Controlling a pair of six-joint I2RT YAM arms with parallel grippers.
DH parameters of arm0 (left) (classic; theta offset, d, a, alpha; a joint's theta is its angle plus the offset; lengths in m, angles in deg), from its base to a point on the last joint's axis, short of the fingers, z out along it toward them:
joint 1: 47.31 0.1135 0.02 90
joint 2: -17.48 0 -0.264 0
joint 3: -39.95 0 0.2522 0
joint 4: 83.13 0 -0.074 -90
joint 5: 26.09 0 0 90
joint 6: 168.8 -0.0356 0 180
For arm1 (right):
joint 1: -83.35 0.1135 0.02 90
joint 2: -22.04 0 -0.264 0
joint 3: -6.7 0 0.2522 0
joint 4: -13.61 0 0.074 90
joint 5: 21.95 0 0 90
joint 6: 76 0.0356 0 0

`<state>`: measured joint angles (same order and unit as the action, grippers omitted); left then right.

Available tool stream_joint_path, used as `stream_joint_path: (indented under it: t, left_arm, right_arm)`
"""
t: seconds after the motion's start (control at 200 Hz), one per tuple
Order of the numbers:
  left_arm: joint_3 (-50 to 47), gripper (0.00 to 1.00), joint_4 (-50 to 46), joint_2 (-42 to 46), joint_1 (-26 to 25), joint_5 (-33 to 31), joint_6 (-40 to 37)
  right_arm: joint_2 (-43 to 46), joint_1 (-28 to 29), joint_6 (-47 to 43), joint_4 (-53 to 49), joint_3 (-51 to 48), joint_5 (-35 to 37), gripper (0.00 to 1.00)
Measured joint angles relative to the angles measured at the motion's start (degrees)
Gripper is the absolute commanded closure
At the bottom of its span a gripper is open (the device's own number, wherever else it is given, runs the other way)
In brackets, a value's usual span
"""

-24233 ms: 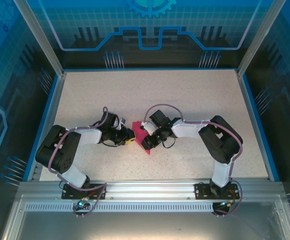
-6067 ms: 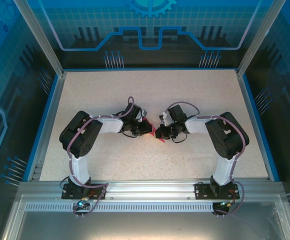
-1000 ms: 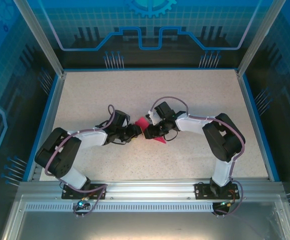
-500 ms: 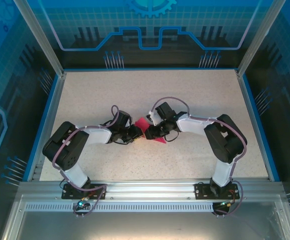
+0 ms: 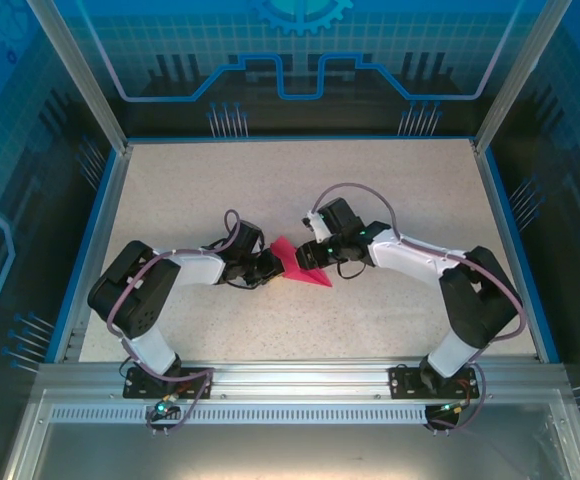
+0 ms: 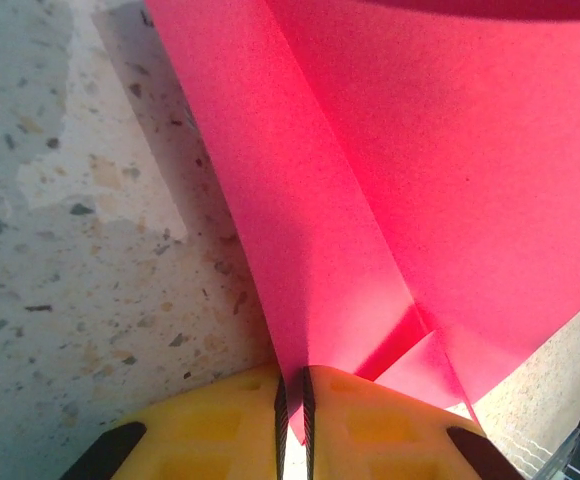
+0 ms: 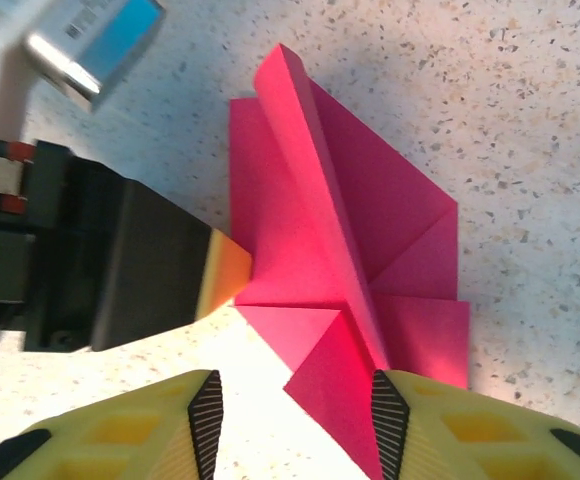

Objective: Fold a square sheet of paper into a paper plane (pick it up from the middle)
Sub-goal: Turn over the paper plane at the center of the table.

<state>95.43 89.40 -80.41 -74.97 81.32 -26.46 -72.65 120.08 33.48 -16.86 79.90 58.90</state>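
Where the plane lies: the paper plane (image 5: 303, 268) sits at the middle of the worktop (image 5: 270, 190), between my two arms, its centre fold standing up from flat pink wings.
Left end effector: my left end effector (image 6: 292, 400) has its yellow pads pressed together on one edge of the plane, the paper running into the thin slit between them.
Right end effector: my right end effector (image 7: 295, 410) is spread at the plane's opposite end, with the raised fold below the open fingers, not between them.
Contact: pinched on the left; the right is not clamped on it.
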Motion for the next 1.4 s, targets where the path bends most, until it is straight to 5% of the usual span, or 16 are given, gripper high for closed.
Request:
stream_joint_path:
  t: [0.285,0.445,0.67,0.995,1.4]
  left_arm:
    - [0.26,0.88,-0.83,-0.02,0.0,-0.17,-0.37]
    - [0.28,0.88,-0.92,-0.02,-0.02,-0.2,-0.39]
    - [0.79,0.87,-1.97,0.0,-0.07,-0.63,-1.29]
    - [1.01,0.77,-7.15,4.5,0.17,-3.85,-2.23]
    - [-0.2,0.67,-13.18,18.1,2.23,-10.54,-3.17]
  right_arm:
    - [-6.56,1.79,-6.71,-3.17,3.78,2.36,0.33]
    - [-8.57,1.97,-8.96,-4.52,5.53,3.19,0.4]
    - [-11.1,2.08,-10.69,-5.99,6.91,2.99,0.63]
    - [-11.04,6.16,-10.27,-6.84,6.99,9.2,0.88]
    - [-4.79,10.67,-2.05,-10.12,6.99,24.5,0.92]
